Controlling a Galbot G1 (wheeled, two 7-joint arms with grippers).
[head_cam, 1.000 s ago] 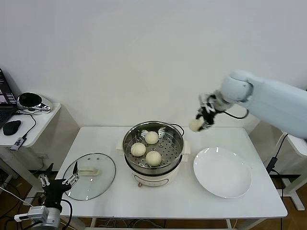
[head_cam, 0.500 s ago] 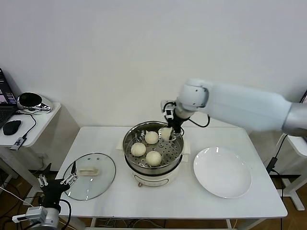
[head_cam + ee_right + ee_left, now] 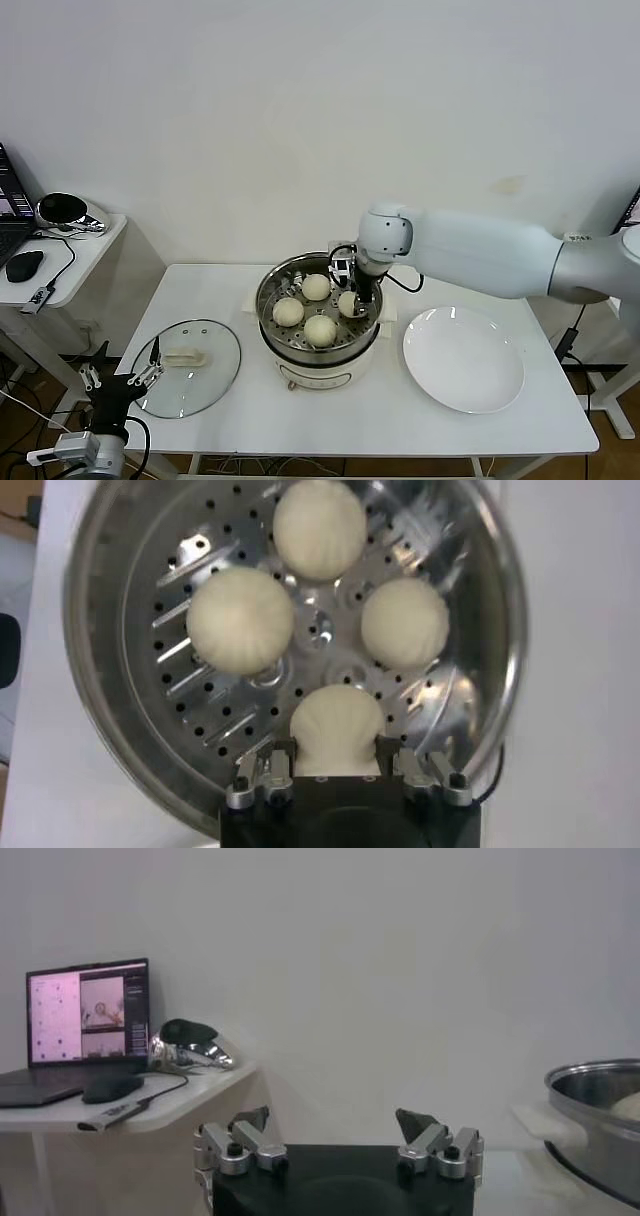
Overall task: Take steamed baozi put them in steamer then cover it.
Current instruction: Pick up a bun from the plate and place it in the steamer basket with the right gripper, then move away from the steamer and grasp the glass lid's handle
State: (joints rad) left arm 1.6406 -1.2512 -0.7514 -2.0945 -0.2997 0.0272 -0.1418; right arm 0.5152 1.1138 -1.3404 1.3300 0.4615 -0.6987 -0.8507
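The steamer [image 3: 268,291], a shiny steel pot with a perforated tray, stands mid-table. Three steamed baozi [image 3: 316,286] [image 3: 288,312] [image 3: 320,329] lie on its tray. My right gripper [image 3: 352,296] reaches into the pot and is shut on a fourth baozi [image 3: 347,304], low over the tray's right side. The right wrist view shows that bun [image 3: 336,725] between the fingers [image 3: 279,763] and the three others [image 3: 240,620] beyond. The cover [image 3: 190,366], a glass lid with a cream handle, lies flat at the left. My left gripper [image 3: 118,382] is open and parked near the table's front left corner.
A bare white plate [image 3: 463,360] lies to the right of the steamer. A side table [image 3: 60,250] with a laptop, a mouse and cables stands at the far left. In the left wrist view the steamer's rim [image 3: 595,1088] shows beyond my left gripper [image 3: 335,1123].
My right arm has swung from above the plate's far side over to the steamer and lowered the fourth baozi into the pot. The left arm has not moved.
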